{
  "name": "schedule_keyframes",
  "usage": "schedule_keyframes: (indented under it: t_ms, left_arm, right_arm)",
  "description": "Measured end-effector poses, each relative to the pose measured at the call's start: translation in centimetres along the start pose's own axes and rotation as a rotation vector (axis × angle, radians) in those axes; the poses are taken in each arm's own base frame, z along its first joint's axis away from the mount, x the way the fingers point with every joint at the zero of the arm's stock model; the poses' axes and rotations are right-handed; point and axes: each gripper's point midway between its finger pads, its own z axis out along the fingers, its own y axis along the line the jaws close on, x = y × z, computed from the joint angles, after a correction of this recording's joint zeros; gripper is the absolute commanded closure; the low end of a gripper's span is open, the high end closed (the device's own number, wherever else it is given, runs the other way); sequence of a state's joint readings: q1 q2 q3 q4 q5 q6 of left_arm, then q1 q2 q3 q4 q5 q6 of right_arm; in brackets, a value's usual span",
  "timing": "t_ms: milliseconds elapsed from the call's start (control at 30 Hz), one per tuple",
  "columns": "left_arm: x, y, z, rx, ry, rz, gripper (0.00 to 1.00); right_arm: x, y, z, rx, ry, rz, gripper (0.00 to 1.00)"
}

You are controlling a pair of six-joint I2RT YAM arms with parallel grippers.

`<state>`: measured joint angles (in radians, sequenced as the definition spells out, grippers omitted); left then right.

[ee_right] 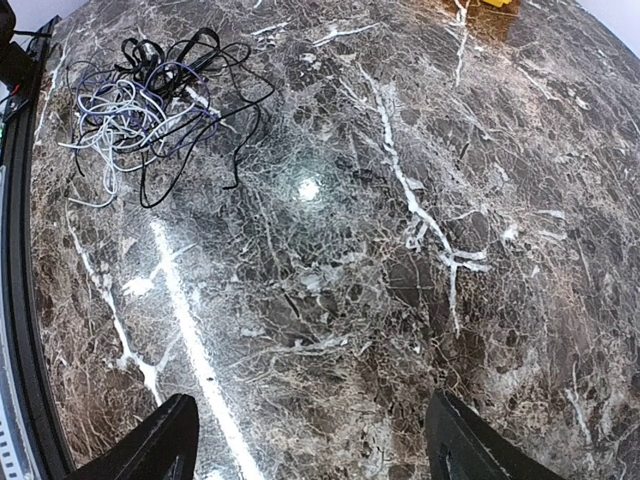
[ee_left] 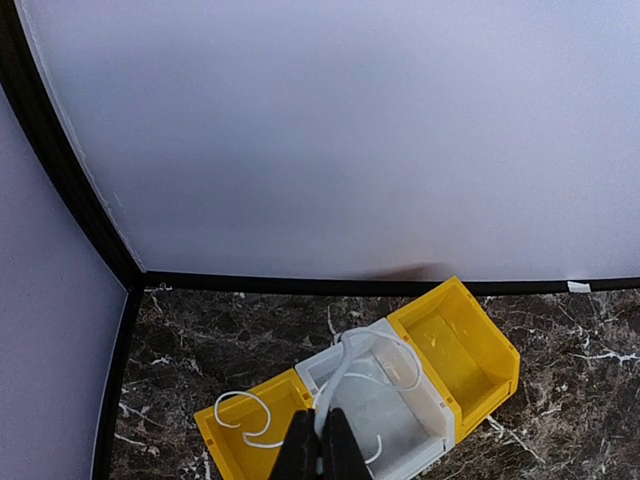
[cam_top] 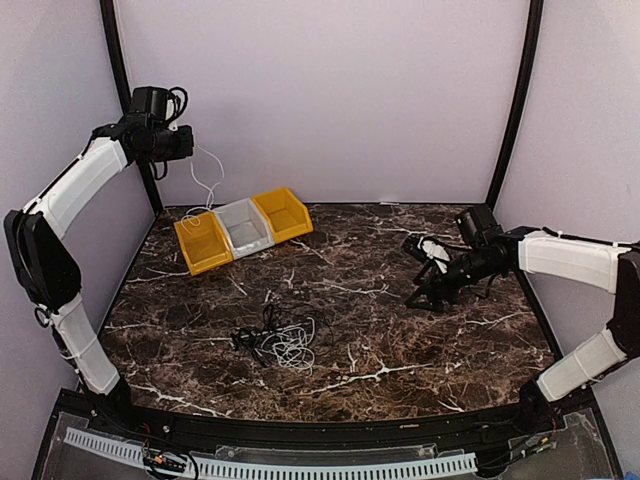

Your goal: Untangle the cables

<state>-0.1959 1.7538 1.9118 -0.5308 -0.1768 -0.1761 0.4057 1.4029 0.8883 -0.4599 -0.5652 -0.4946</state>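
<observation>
The left claw [ee_left: 320, 425] is pinched together on a thin white cord [ee_left: 350, 352] and is held high over the table's far left corner. The cord hangs below the claw in loose loops. In the left wrist view one loop lies over the yellow plastic bin [ee_left: 232, 432] down and to the claw's left. Another curls across the pale grey plastic bin [ee_left: 425, 405] just beneath it. A second yellow plastic bin [ee_left: 470, 345], further right, appears to hold no cord.

The step in hand looks like dropping this separated cord into a bin. To do it well, the claw should:
- centre over one bin only
- descend slowly, so the cord piles onto itself rather than straddling the wall between two bins
- let go only once most of the slack rests inside

A release from this height risks the tail flopping out.

The right claw [ee_right: 310, 400] has its fingers wide apart and grips nothing, low over the dark marble-patterned tabletop [ee_right: 400, 250]. The tangle of black, grey and white cables [ee_right: 150, 100] lies well apart from it, ahead and to its left in its own view.
</observation>
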Motion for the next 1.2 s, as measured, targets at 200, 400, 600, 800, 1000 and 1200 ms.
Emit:
schedule_keyframes:
  t_ms: [200,400,600,800,1000,1200]
  left_arm:
    - [4.3,0.5,1.3,-0.010,0.078,0.003,1.00]
    - [5.3,-1.2,-1.2,0.121,0.078,-0.014,1.00]
    - [1.7,-4.4,-8.1,0.316,-0.074,-0.017,1.00]
    - [0.4,-3.7,-9.3,0.279,-0.128,-0.021,1.00]
    - [4.5,-2.0,-2.5,0.153,0.008,-0.010,1.00]
    - [6.8,0.1,1.2,0.055,0.088,0.004,1.00]
  right_arm:
    - [0.0,-0.1,0.2,-0.003,0.000,-0.003,0.20]
    - [0.8,-0.2,0.9,-0.019,0.024,0.010,0.20]
    - [1.0,-0.3,1.3,-0.029,0.033,0.011,0.20]
    - [0.9,-0.3,1.3,-0.032,0.035,0.011,0.20]
    - [0.9,-0.3,1.3,-0.034,0.036,0.012,0.20]
    - [0.9,-0.3,1.3,-0.032,0.036,0.011,0.20]
